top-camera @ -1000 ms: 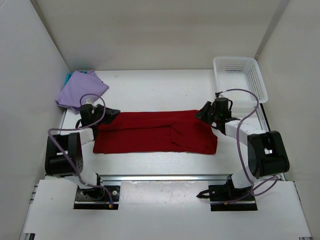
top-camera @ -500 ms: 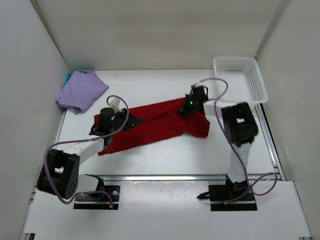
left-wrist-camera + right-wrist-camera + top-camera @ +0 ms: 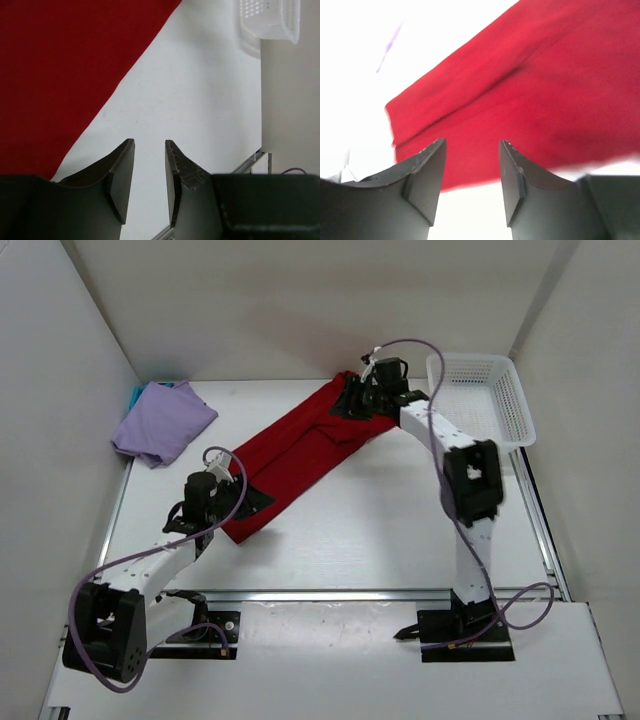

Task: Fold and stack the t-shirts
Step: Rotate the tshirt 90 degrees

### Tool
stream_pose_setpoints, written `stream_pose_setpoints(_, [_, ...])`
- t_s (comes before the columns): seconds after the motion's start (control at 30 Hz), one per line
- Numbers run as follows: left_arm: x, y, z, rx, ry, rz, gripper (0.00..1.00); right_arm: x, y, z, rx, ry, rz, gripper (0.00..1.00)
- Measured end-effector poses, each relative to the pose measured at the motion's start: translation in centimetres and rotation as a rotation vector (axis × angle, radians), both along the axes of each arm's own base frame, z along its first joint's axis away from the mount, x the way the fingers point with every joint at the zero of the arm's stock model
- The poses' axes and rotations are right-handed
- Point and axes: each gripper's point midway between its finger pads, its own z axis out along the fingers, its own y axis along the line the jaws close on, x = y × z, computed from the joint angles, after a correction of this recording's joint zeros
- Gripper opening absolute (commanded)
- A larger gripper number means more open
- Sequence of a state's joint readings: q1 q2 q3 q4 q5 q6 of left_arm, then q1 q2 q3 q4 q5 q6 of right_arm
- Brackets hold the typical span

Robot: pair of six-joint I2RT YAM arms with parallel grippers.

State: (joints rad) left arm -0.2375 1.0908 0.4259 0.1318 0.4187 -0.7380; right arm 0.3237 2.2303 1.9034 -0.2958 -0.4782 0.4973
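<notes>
The red t-shirt (image 3: 300, 445), folded into a long strip, lies diagonally on the table from near left to far right. My left gripper (image 3: 254, 502) sits at its near-left end, open, with only bare table between the fingers (image 3: 150, 142); the red cloth (image 3: 60, 75) is up to the left of them. My right gripper (image 3: 352, 403) is at the strip's far end, open and holding nothing (image 3: 472, 142), with the red cloth (image 3: 530, 90) just beyond its fingertips. The lavender t-shirt (image 3: 162, 420) lies folded at the back left on a teal t-shirt (image 3: 135, 395), of which only an edge shows.
A white mesh basket (image 3: 482, 398) stands at the back right, also seen in the left wrist view as a basket (image 3: 267, 22). White walls enclose the table on three sides. A metal rail (image 3: 330, 595) runs along the near edge.
The red strip has swung from lying crosswise to a diagonal. The right gripper carried its end to the far back and opened. The left gripper pulled its end nearer and opened.
</notes>
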Motion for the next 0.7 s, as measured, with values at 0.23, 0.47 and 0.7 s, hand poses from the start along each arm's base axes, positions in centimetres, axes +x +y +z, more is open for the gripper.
stream_pose_setpoints(0.23, [-1.5,-0.2,1.3,0.064,-0.027,-0.075,0.29,-16.8,3.2,5.2,0.116,-0.163,0.106,0.41])
stream_pose_setpoints(0.47, [-1.7,1.3,4.8,0.083,-0.144,-0.051,0.30,-24.8,8.7,-10.6,-0.010,0.179,0.166,0.47])
stream_pose_setpoints(0.7, [-1.9,1.4,4.2,0.093,-0.123,-0.055,0.31,-22.8,14.8,-10.8,0.033,0.152,0.147,0.35])
